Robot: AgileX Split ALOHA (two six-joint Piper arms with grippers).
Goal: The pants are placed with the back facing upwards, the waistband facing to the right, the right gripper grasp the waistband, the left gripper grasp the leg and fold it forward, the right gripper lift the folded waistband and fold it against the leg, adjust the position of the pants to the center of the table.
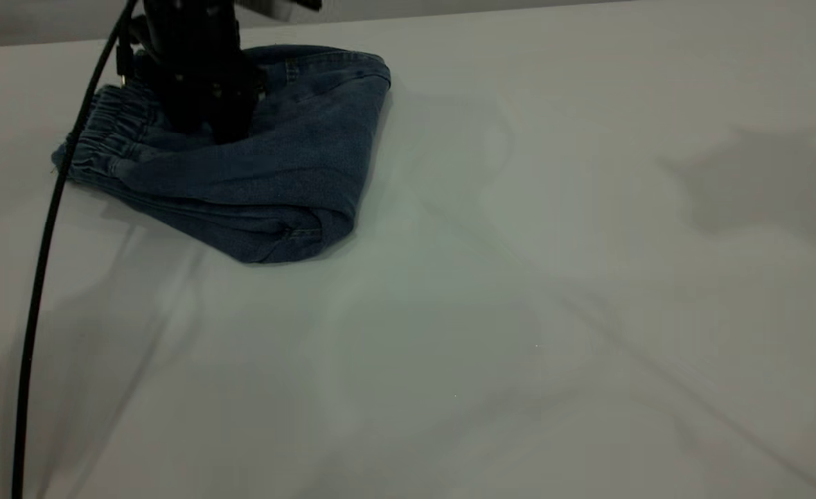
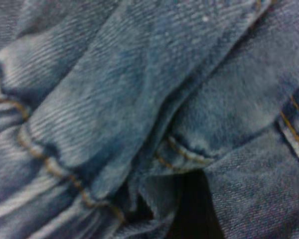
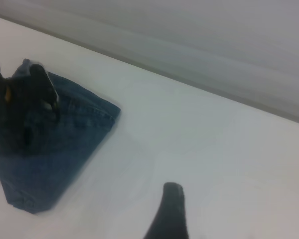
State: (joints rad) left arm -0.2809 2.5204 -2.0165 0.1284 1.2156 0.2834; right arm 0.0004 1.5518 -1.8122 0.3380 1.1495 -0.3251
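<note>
Bare white table (image 1: 519, 346) is lying nearest you; beyond it your left gripper (image 1: 224, 128) is pressing down on the folded blue denim pants (image 1: 276, 173), fingers hidden. Left wrist: denim folds are filling everything. Right wrist: the right gripper (image 3: 170, 209) is hovering well apart, spread unclear.

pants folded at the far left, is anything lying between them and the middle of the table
Nothing visible. The folded pants sit at the table's left far corner under the left gripper; the surface toward the centre is bare. The right gripper is off to the side.
</note>
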